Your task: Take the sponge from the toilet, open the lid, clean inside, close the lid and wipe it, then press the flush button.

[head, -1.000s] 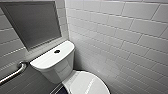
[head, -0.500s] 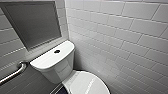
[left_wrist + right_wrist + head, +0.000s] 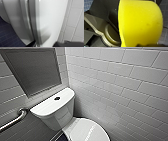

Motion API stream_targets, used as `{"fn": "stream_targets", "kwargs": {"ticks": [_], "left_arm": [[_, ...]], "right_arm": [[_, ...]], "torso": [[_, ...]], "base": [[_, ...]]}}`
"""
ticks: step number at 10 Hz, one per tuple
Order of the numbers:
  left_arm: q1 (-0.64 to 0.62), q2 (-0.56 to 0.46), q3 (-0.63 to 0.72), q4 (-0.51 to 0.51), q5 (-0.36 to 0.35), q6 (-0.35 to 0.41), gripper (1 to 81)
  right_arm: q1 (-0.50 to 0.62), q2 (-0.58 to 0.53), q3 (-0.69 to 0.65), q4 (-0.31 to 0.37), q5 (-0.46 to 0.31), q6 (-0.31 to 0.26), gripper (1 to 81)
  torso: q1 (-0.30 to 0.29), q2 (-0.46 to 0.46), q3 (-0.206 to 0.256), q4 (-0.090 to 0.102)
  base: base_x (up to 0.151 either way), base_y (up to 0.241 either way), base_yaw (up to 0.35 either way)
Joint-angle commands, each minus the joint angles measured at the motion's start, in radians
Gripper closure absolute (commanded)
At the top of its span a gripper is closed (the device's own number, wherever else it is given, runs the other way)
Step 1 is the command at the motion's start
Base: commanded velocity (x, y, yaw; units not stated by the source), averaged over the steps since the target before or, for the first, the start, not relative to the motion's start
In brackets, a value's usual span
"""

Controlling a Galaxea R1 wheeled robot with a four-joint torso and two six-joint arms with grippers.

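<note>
you've got the sponge (image 3: 140, 22) pinched in your right fingers (image 3: 146, 45), but the lid (image 3: 85, 130) is down, so opening, cleaning, wiping and the flush button (image 3: 57, 98) remain.

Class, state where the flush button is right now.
In the head view, the flush button sits centred on the tank top, below the grey wall panel, right of the grab bar.

- White wall tiles (image 3: 125, 84), laid brick-fashion with pale grout, cover the wall from twelve round to four o'clock.
- A grey framed recess (image 3: 32, 69) sits at ten o'clock (its face plain and dull).
- A metal grab bar (image 3: 12, 119) slants across the greyer wall at eight o'clock.
- Dark blue floor tiles (image 3: 61, 137) show at six o'clock.
</note>
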Motion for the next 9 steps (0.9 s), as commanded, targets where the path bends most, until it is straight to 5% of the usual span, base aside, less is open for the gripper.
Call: {"fn": "stream_targets", "kwargs": {"ticks": [1, 9], "left_arm": [[-0.14, 0.017, 0.012, 0.015, -0.015, 0.008, 1.0], [-0.148, -0.044, 0.119, 0.016, -0.096, -0.013, 1.0]], "right_arm": [[-0.029, -0.018, 0.029, -0.019, -0.076, 0.0, 81.1], [-0.028, -0.028, 0.042, -0.02, -0.076, 0.0, 81.1]], "torso": [[0.0, 0.0, 0.0, 0.0], [0.0, 0.0, 0.0, 0.0]], "base": [[0.0, 0.0, 0.0], [0.0, 0.0, 0.0]]}}
